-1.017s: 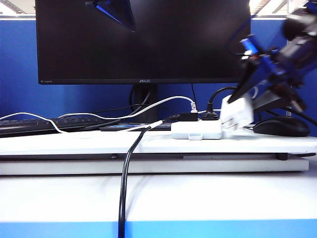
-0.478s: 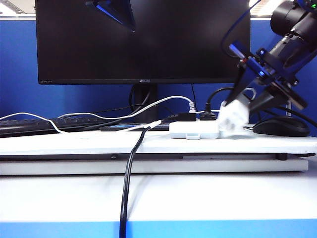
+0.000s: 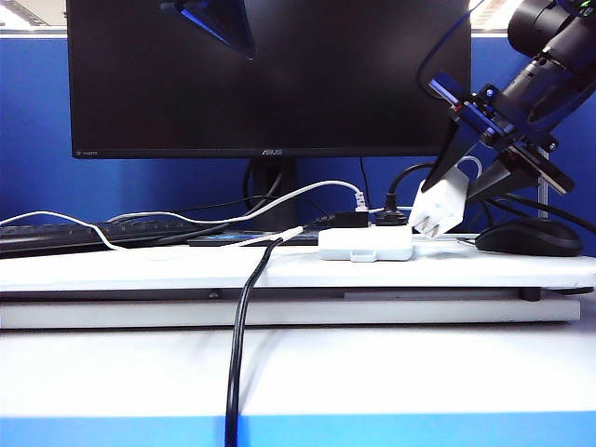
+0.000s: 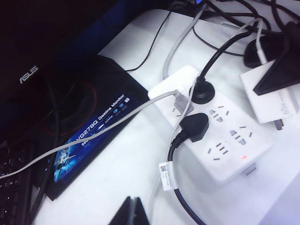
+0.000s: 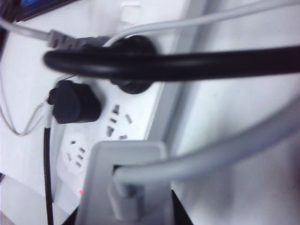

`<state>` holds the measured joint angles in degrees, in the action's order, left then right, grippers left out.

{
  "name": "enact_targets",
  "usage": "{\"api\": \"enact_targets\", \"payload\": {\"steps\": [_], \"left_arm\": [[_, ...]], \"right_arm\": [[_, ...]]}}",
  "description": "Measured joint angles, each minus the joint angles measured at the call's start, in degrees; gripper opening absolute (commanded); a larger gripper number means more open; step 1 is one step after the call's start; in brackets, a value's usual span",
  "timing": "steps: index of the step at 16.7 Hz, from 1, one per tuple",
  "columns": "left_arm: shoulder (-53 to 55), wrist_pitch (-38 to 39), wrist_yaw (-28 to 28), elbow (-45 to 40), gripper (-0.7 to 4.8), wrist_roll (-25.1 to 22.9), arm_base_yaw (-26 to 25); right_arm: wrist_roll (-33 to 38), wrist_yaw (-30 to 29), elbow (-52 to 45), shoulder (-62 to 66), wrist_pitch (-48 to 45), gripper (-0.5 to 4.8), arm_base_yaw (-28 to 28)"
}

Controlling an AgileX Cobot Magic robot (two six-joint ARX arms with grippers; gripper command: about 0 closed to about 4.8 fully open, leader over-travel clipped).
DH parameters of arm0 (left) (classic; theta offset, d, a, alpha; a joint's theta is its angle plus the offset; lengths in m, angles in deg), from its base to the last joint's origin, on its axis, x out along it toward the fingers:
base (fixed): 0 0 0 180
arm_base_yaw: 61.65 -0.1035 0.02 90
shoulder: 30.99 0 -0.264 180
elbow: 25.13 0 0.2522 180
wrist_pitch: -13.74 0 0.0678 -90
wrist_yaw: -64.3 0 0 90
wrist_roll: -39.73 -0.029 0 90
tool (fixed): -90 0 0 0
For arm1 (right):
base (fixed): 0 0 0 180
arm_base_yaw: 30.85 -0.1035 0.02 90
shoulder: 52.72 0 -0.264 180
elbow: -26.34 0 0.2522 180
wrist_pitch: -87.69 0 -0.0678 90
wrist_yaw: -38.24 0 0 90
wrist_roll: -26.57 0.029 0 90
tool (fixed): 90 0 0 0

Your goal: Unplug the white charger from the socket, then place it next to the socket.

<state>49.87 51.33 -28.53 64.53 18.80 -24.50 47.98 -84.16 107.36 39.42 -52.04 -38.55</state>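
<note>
The white charger [image 3: 440,207] hangs tilted just past the right end of the socket [image 3: 365,244], a flat white power strip on the desk, and is out of its outlets. My right gripper [image 3: 463,194] is shut on the charger, one dark finger on each side. The left wrist view shows the charger [image 4: 271,96] clear of the socket [image 4: 225,140], metal prongs bare. In the right wrist view the charger [image 5: 123,178] and its white cable fill the space between my fingers. My left gripper [image 4: 130,213] is shut and empty, high above the desk to the socket's left.
Two black plugs [image 4: 196,126] and a grey plug stay in the socket, with cables trailing over the desk. A black mouse [image 3: 529,237] lies right of the charger. The monitor [image 3: 270,74], its stand base [image 4: 89,126] and a keyboard [image 3: 84,235] are behind and left.
The right wrist has rolled and the charger has lifted and tilted away from the socket's right end. The socket slid slightly left. The left arm stayed still.
</note>
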Motion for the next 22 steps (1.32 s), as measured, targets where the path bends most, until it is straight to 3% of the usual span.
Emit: {"api": "enact_targets", "payload": {"steps": [2,4,6,19,20,22], "left_arm": [[0.00,-0.02,-0.02,0.00,-0.05,0.00,0.00],[0.00,-0.02,0.00,0.00,-0.05,0.00,0.00],[0.00,-0.02,-0.02,0.00,-0.05,0.00,0.00],[0.00,-0.02,0.00,0.04,-0.05,0.00,0.02],[0.00,-0.04,0.00,0.04,-0.05,0.00,0.02],[0.00,-0.02,0.00,0.04,-0.05,0.00,0.02]], "right_arm": [[0.00,0.35,0.00,0.00,0.83,1.78,0.07],[-0.02,1.22,0.00,0.00,2.29,2.31,0.07],[-0.04,1.22,0.02,0.00,2.60,3.17,0.07],[-0.22,4.35,0.33,-7.56,6.27,3.07,0.09],[-0.24,4.35,0.79,-7.74,7.17,2.95,0.09],[-1.97,4.39,2.97,-7.69,11.76,1.60,0.13]]}}
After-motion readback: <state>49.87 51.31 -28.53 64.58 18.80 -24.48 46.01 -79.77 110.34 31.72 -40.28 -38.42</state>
